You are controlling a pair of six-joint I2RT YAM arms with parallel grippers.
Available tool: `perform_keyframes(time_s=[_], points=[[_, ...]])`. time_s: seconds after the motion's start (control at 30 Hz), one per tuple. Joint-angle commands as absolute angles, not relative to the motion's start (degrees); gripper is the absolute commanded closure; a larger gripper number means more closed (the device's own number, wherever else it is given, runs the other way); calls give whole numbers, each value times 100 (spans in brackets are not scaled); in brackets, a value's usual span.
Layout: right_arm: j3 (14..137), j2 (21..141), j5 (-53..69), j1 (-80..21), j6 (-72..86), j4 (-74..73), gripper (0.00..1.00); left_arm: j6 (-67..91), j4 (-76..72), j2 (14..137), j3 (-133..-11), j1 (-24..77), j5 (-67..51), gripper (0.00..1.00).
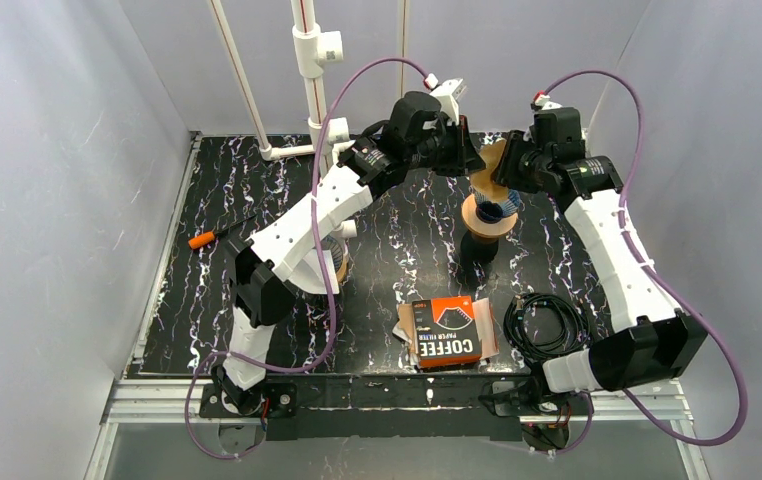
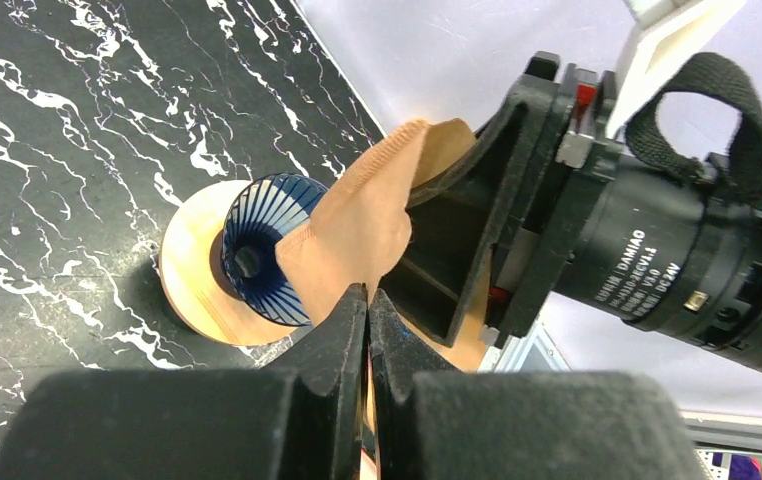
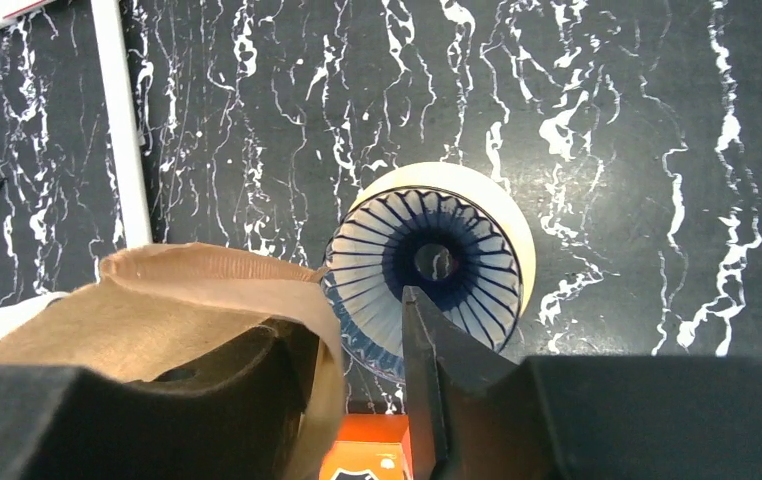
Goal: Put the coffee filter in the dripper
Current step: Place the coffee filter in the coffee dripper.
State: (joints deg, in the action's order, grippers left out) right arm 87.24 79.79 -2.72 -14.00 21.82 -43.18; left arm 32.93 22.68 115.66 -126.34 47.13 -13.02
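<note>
Presently the coffee filter [image 2: 357,225] is off the worktop [image 1: 407,240], held in the air between the two claws and not yet seated. In the top view it lies at about 12 o'clock of the dripper [image 1: 489,212]. In the right wrist view it overlaps the rim at about 8 o'clock. The left claw [image 2: 368,295] is clenched on the left edge of the paper, jaws pressed together with the sheet between them; judged purpose: to anchor one wall of the cone. The right claw [image 3: 357,330] stands released, jaws apart. One jaw is pushed inside the filter's mouth with the paper draped round it, and the other is clear over the dripper bowl. This is judged an opening action, spreading the folded cone so it can match the ribbed funnel. The dripper stands upright on its pale ring base at about 2 o'clock of the worktop centre, its bowl showing no paper inside. Risk noted: thin paper may crease or tear under opposed pulls. Elsewhere, a filter box [image 1: 447,332] lies at 5 o'clock, a coiled cable [image 1: 547,325] at 4 o'clock and a screwdriver [image 1: 219,235] at 9 o'clock, all well apart from the work.
</note>
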Motion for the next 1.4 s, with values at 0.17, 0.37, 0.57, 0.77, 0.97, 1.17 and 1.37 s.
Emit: perform_keyframes(time_s=[0.17,0.37,0.57,0.77,0.97,1.17,1.37], points=[[8772,7587,-1124,-1391,1846,-4516,59,3096,2438,11165,-12662,4720,-1121,100],[8670,7541,-987,-1337,1859,-4614,56,2959,2656,11312,-12744,4725,-976,98],[8408,7516,-676,-1240,1990,-4596,49,2850,2764,11539,-12910,4727,-905,98],[8124,7495,-41,-940,2120,-4335,39,2931,2650,11733,-12906,4720,-1029,98],[8079,7588,96,-699,2171,-4361,33,2999,2406,11876,-12858,4720,-1253,99],[8047,7630,457,-651,2242,-4280,25,3004,2397,11914,-12800,4721,-1294,99],[7970,7885,568,-607,2282,-4409,21,3144,2234,12064,-12814,4728,-1447,99]])
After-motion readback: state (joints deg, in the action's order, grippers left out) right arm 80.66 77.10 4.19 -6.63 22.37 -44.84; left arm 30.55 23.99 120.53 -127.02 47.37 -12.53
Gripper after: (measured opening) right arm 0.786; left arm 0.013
